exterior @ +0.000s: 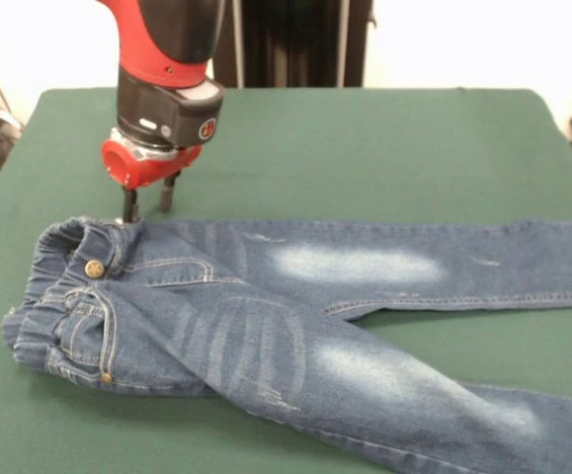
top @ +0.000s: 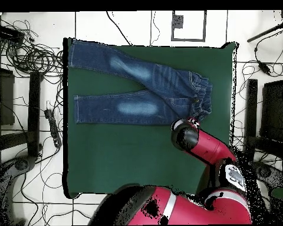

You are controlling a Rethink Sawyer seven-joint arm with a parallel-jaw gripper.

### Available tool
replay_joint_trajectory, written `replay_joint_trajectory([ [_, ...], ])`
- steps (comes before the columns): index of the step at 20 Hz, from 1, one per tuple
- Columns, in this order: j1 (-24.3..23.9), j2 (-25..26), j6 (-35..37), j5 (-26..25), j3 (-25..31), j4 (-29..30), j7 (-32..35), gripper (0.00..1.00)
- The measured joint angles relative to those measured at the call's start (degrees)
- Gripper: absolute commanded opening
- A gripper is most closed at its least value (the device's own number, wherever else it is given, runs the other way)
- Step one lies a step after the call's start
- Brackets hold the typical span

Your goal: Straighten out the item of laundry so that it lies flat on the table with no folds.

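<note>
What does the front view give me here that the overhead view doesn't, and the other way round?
Only the front view shows the gripper: its two fingers are slightly apart, tips at the waistband's far edge, plus the brass button. Only the overhead view shows the jeans whole, both leg ends reaching the table's edge, and the cables on the floor; there the arm hides the gripper. Both show the jeans spread with legs apart, faded thigh patches, and the arm at the waistband end.

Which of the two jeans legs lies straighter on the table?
The leg on the gripper's side lies straight; the other leg angles away from it, leaving a wedge of green table between.
</note>
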Motion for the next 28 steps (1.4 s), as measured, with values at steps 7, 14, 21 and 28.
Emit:
replay_joint_trajectory([
  [7, 0.26, -0.07, 0.14, -0.02, -0.26, 0.12, 0.0, 1.0],
  [14, 2.67, -1.66, 6.51, -0.72, -3.18, 0.22, 0.0, 1.0],
  [21, 3.46, -4.81, 20.19, -3.6, -6.86, -0.45, 0.0, 1.0],
  [28, 0.38, -7.26, 27.52, -4.41, -6.99, -3.36, 0.0, 1.0],
])
